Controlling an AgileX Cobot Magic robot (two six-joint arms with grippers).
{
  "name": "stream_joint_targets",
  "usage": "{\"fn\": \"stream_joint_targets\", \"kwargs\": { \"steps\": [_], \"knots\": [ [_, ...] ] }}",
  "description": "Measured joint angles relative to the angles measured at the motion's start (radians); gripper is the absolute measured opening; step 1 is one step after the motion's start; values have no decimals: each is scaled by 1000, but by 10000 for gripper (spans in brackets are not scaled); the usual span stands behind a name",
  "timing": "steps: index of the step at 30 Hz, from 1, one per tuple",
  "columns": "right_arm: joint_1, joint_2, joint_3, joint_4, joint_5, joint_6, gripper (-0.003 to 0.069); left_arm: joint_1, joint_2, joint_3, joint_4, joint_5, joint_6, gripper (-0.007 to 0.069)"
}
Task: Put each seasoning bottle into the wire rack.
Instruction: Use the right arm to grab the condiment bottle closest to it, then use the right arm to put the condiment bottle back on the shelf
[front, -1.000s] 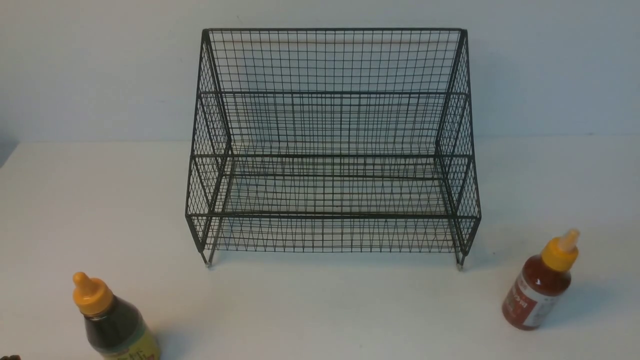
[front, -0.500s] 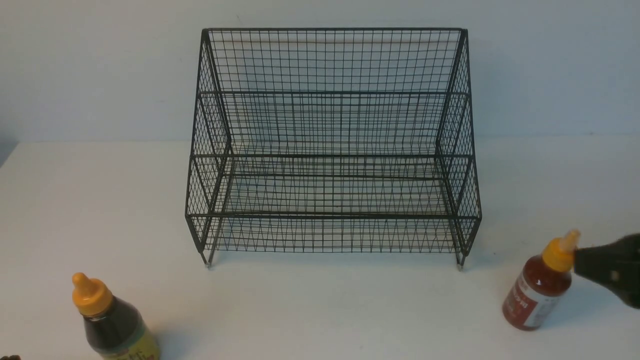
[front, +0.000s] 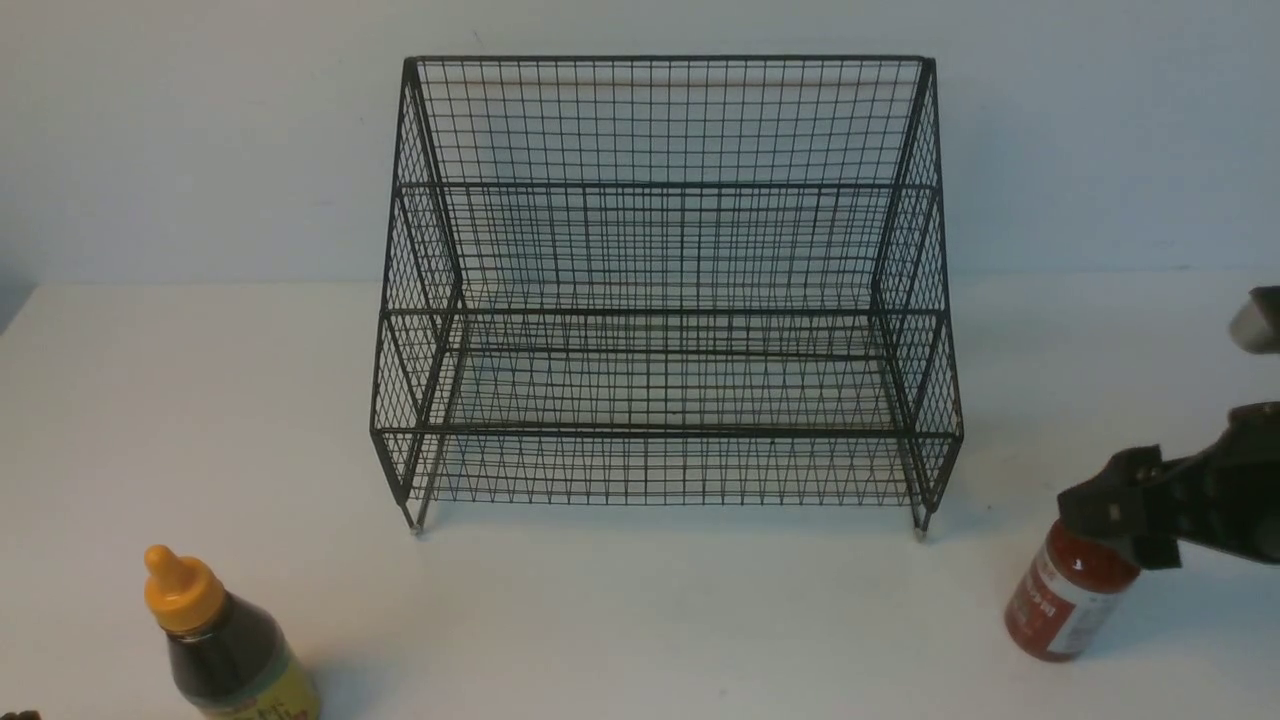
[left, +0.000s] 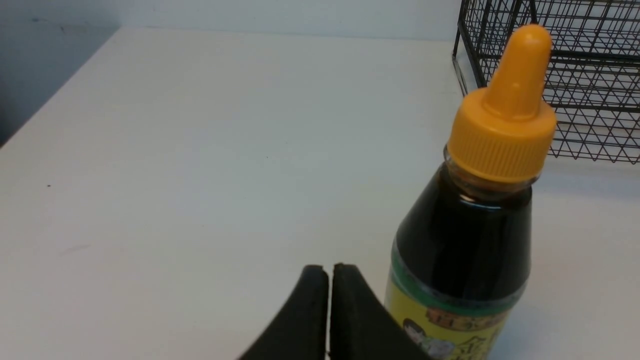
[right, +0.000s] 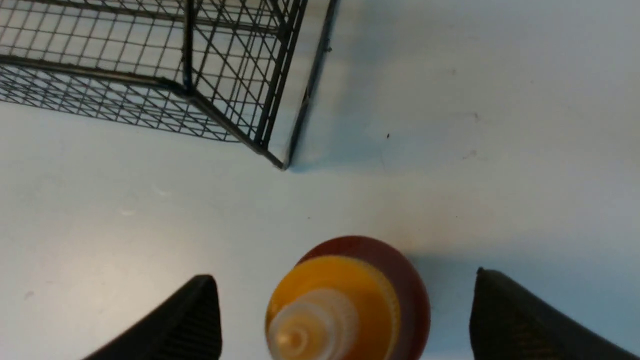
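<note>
The black wire rack (front: 660, 290) stands empty at the table's middle back; its corners show in the left wrist view (left: 590, 75) and the right wrist view (right: 150, 65). The red sauce bottle (front: 1062, 600) stands at the front right. My right gripper (front: 1115, 520) is open above it, hiding its cap; in the right wrist view the bottle (right: 350, 305) sits between the spread fingers (right: 200, 320). The near-black sauce bottle (front: 228, 650) stands at the front left. My left gripper (left: 329, 272) is shut and empty just beside that bottle (left: 475, 240).
The white table (front: 650, 620) ends at a pale wall behind the rack. The table's left edge (left: 55, 95) shows in the left wrist view.
My right gripper has come in from the right edge and moved over the red bottle's cap, covering it. The bottles, rack and left gripper have not moved.
</note>
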Motion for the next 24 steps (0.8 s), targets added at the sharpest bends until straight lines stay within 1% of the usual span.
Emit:
{"fn": "stream_joint_targets", "kwargs": {
  "steps": [2,3,4,5,7,8,10,12,14,15,21,22,23,24],
  "knots": [
    [0,35,0,12,-11,-16,559,0,0,0,0,0,0,-5],
    [0,50,0,23,-12,-27,524,0,0,0,0,0,0,-5],
    [0,62,0,35,-11,-39,465,0,0,0,0,0,0,-5],
    [0,65,0,40,-11,-43,442,0,0,0,0,0,0,-5],
    [0,64,-3,55,-11,-70,326,0,0,0,0,0,0,-5],
    [0,57,-9,65,-8,-84,284,0,0,0,0,0,0,-5],
    [0,41,-9,64,31,-103,299,0,0,0,0,0,0,-5],
    [0,19,-11,53,74,-108,299,0,0,0,0,0,0,-5],
    [0,-38,-46,35,169,-98,299,0,0,0,0,0,0,-5],
    [0,-43,-51,34,169,-96,299,0,0,0,0,0,0,-5],
    [0,-159,-305,7,420,8,299,0,0,0,0,0,0,-5],
    [0,-162,-328,6,436,17,299,0,0,0,0,0,0,-5],
    [0,-164,-414,6,487,31,299,0,0,0,0,0,0,-5],
    [0,-164,-435,7,492,34,299,0,0,0,0,0,0,-5]
  ]
}}
